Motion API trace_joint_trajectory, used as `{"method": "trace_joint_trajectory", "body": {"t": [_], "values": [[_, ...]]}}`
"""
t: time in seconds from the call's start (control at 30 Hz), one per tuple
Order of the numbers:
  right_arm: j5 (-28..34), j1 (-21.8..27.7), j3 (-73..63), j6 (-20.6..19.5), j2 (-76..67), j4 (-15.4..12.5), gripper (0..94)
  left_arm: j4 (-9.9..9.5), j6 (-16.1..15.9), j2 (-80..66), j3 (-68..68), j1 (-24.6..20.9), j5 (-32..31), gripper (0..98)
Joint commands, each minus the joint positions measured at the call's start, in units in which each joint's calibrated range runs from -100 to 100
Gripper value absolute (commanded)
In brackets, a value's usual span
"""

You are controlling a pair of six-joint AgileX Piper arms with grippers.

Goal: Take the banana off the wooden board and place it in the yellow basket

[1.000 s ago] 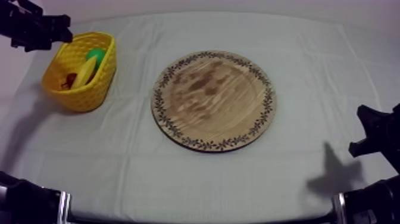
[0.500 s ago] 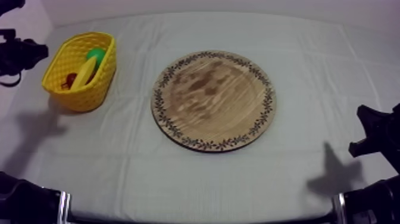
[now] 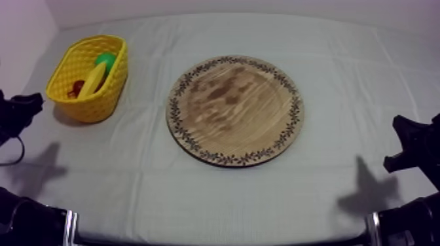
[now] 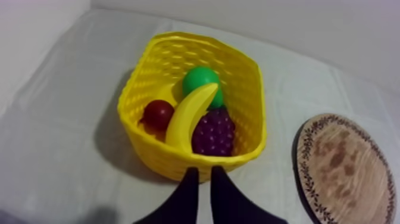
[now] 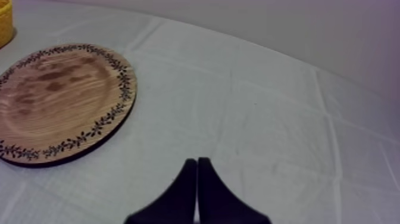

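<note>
Top view: a table under a grey-white cloth [image 3: 236, 196]. A round wooden board [image 3: 234, 110] with a patterned rim sits at the centre of the frame, its face bare. At the upper left stands the yellow basket [image 3: 98, 105], and the banana [image 3: 93, 78] lies inside it, its long axis slanting from lower left to upper right. The left gripper [image 3: 19, 111] is a black shape at the left edge, just below and to the left of the basket and apart from it. The right gripper [image 3: 412, 147] sits low at the right edge, well apart from the board.

Left wrist view: the left gripper [image 4: 202, 179] has its two black fingers parted by a narrow gap, with nothing between them. Straight ahead of the tips is the basket's near wall [image 4: 178, 167]. The banana [image 4: 189, 116] leans inside, pointing away from the gripper, between a small red fruit [image 4: 158, 113] and a bunch of grapes [image 4: 213, 132], with a green fruit [image 4: 199, 80] behind (its kind is hard to tell). The board's edge [image 4: 351, 173] shows off to one side.

Right wrist view: the right gripper [image 5: 197, 162] has its fingers pressed together in a narrow wedge, empty, over bare cloth. The board [image 5: 56, 101] lies to its left, and beyond the board a corner of the basket [image 5: 5, 21].

The banana is off the board and in the basket — the task looks complete. Of the two arms, the left is much the nearer to it.
</note>
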Motion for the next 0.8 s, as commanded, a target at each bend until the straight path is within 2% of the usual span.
{"method": "trace_joint_trajectory", "body": {"t": [0.0, 0.1, 0.17, 0.37, 0.43, 0.5, 0.67, 0.77], "values": [[0.0, 0.0, 0.1, 0.0, 0.0, 0.0, 0.2, -0.26, 3.0, -7.9, 4.0, -0.3, -0.3, 2.1], [0.0, 0.0, 0.1, 0.0, 0.0, 0.0, 0.2, -0.34, 4.2, -13.2, 7.4, -1.1, 0.4, 0.8], [0.0, 0.0, 0.1, 0.0, 0.0, 0.0, 0.2, 0.38, 3.5, -16.2, 9.8, -2.0, 1.1, 0.4], [0.0, 0.0, 0.1, 0.0, 0.0, 0.0, 0.2, 6.81, -7.9, -22.6, 13.4, -5.6, 1.9, 0.1], [0.0, 0.0, 0.1, 0.0, 0.0, 0.0, 0.2, 7.97, -9.1, -24.5, 14.0, -6.6, 1.7, 0.1], [0.0, 0.0, 0.1, 0.0, 0.0, 0.0, 0.2, 8.57, -8.3, -25.7, 14.6, -7.2, 1.0, 0.1], [0.0, 0.0, 0.1, 0.0, 0.0, 0.0, 0.2, 9.04, -3.8, -26.6, 15.4, -7.7, -0.2, 0.1], [0.0, 0.0, 0.1, 0.0, 0.0, 0.0, 0.2, 9.12, -2.8, -26.7, 16.2, -7.8, -2.5, 0.1]]}}
